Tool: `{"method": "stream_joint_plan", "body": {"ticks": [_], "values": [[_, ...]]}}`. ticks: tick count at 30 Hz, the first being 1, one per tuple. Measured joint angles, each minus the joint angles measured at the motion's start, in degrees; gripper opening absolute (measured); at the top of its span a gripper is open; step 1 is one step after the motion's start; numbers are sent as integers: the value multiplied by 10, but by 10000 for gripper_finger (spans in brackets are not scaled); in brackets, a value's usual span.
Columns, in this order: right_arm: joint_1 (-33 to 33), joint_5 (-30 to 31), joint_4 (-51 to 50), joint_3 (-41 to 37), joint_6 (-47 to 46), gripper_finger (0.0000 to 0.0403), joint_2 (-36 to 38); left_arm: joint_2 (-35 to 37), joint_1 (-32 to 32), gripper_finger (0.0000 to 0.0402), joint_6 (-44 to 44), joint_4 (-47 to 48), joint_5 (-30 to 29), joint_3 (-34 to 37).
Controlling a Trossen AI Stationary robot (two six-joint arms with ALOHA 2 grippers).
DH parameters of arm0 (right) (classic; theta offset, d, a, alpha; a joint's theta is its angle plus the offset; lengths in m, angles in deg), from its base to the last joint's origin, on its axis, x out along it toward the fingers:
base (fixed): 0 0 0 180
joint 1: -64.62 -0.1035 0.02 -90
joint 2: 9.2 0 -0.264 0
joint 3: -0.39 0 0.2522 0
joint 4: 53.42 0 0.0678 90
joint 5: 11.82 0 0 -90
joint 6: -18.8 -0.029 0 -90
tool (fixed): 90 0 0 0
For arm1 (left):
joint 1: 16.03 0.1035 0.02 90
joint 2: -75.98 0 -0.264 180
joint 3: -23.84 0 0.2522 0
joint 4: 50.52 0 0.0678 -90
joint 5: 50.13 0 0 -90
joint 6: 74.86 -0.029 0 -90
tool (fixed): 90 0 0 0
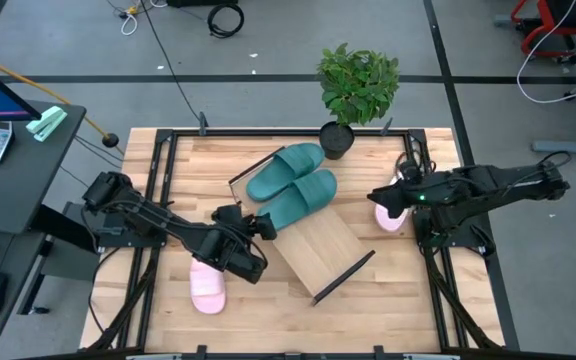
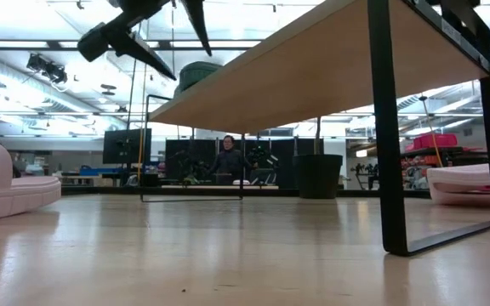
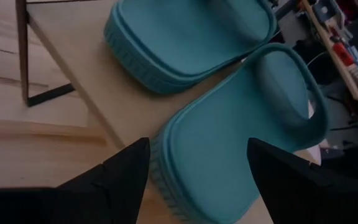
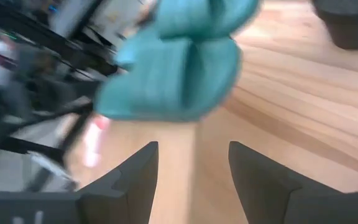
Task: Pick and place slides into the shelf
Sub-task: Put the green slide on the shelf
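We see the left pincer (image 1: 261, 226) spread wide at the heel of a teal slide (image 1: 301, 197), nothing pinched; both teal slides lie side by side on the shelf (image 1: 318, 248), apparently placed. Farther off, the right pincer (image 1: 380, 196) hovers parted and empty over a pink slide (image 1: 391, 216) on the counter (image 1: 388, 290), likely next.

Seen from above, the shelf (image 1: 313, 245) lies mid-bench (image 1: 388, 300), running from ten to four o'clock. Two slides (image 1: 293, 185) sit side by side on its ten o'clock end. A third slide (image 1: 207, 287) lies at seven o'clock, a fourth (image 1: 391, 215) at three, a potted plant (image 1: 353, 95) at twelve.
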Motion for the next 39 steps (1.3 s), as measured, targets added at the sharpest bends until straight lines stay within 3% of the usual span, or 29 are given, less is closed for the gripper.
{"method": "stream_joint_plan", "body": {"ticks": [5,10,15,20,31,36,39], "values": [[25,-8,-13,-11,-12,203,-31,1,9,272,-10,-32,-24,0],[64,-55,60,-37,-14,203,-57,25,6,272,-26,-88,-98,0],[112,-92,123,-60,-9,203,-70,74,-6,272,-108,-129,-181,-1],[164,-145,189,-90,-10,203,-84,126,-14,270,-206,-149,-223,-1],[232,-218,285,-111,-4,199,-136,204,-16,270,-406,-263,-234,-1],[248,-229,285,-111,6,190,-162,209,-16,270,-582,-390,-222,-1],[255,-230,297,-111,6,190,-174,209,-16,270,-688,-476,-184,-1]]}}
